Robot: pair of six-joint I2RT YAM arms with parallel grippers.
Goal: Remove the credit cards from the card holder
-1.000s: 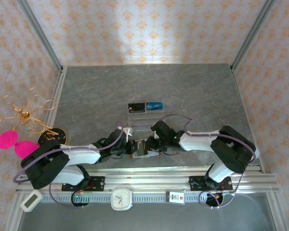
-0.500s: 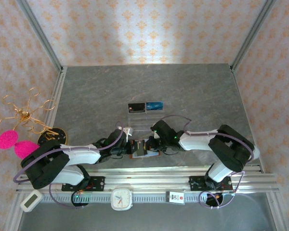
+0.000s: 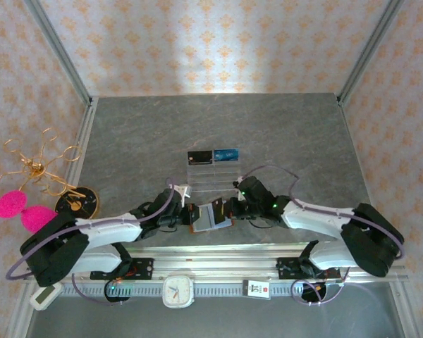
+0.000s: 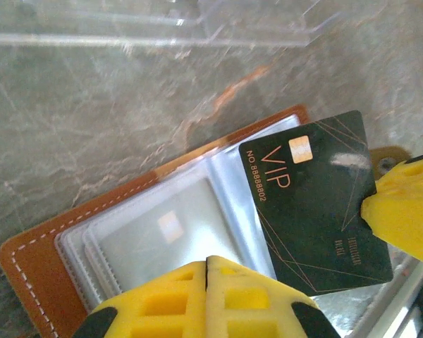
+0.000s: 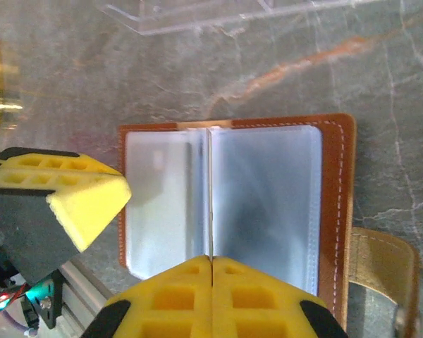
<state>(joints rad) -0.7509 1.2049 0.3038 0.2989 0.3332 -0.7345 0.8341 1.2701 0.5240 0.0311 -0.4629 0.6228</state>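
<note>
While the left fingers (image 4: 194,278) lift away, pressed together, just above the card holder (image 4: 35,260), which lies open on the worktop (image 4: 92,120), the right fingers (image 5: 196,274) pinch a credit card (image 4: 314,204) with a dark face and "VIP" in copper lettering. One arm is moving up off the brown leather, and the other does the pulling. The card hangs tilted over the page nearer the right arm, gripped by its outer edge. From the left wrist it looks clear of the plastic sleeves, or very nearly. From the right wrist it shows edge-on, a thin line running up from the closed fingertips. A pale card with a chip patch sits in the other page's sleeves, so I'd say there's more to draw. Just beyond lies a clear acrylic stand (image 4: 197,28), a likely spot to set this one down.
</note>
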